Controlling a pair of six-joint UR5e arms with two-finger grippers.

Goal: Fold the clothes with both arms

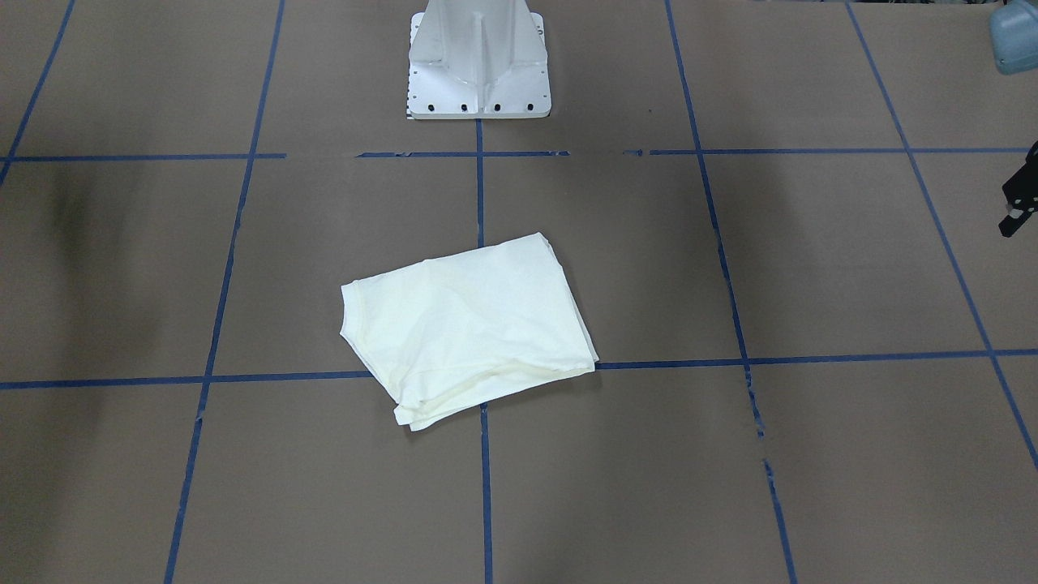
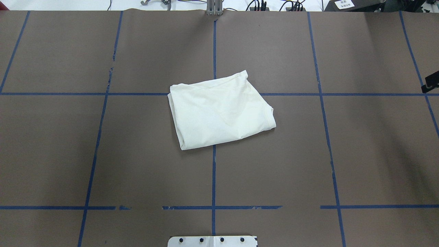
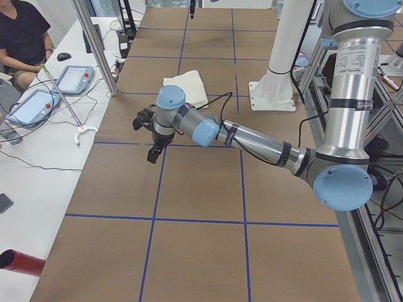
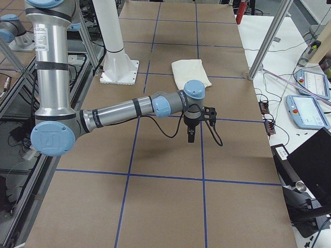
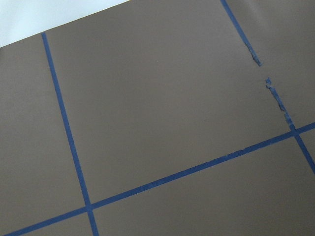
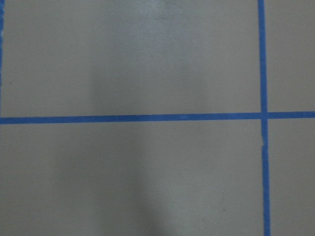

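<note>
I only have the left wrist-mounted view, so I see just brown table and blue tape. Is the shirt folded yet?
Observer: Yes. The shirt lies folded into a compact packet in the middle of the table, with a plain cream side up.
Operator: Where is my left claw relative to it?
Observer: The left claw hangs over bare table toward the robot's left end, well apart from the shirt.
Operator: And the right one?
Observer: The right claw hangs over bare table toward the opposite end, also clear of the shirt.
</note>
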